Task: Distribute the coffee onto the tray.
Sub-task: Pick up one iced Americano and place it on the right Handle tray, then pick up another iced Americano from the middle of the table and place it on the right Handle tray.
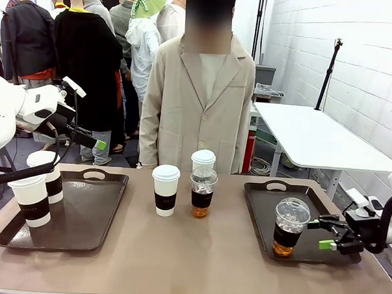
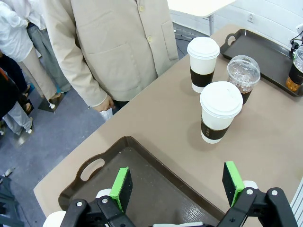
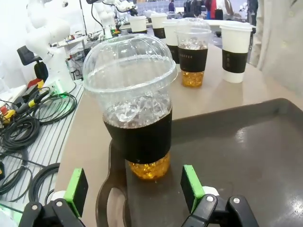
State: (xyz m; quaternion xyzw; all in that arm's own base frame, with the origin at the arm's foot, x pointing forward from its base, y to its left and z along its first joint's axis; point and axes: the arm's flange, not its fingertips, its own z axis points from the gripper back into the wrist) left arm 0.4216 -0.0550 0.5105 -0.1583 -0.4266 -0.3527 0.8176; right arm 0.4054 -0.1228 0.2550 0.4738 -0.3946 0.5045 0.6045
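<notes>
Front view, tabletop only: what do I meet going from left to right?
Left tray holding two white cups → white cup → clear dome-lidded cup with another white cup behind it → right tray → second clear cup standing on it → right pincer, open beside that cup.

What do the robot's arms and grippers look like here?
The left arm is glossy white with rounded housings, and a black cable loops beneath it. The left gripper and right gripper are both black, with jointed two-finger linkages, small silver screw heads and bright green pads on the fingertips.
</notes>
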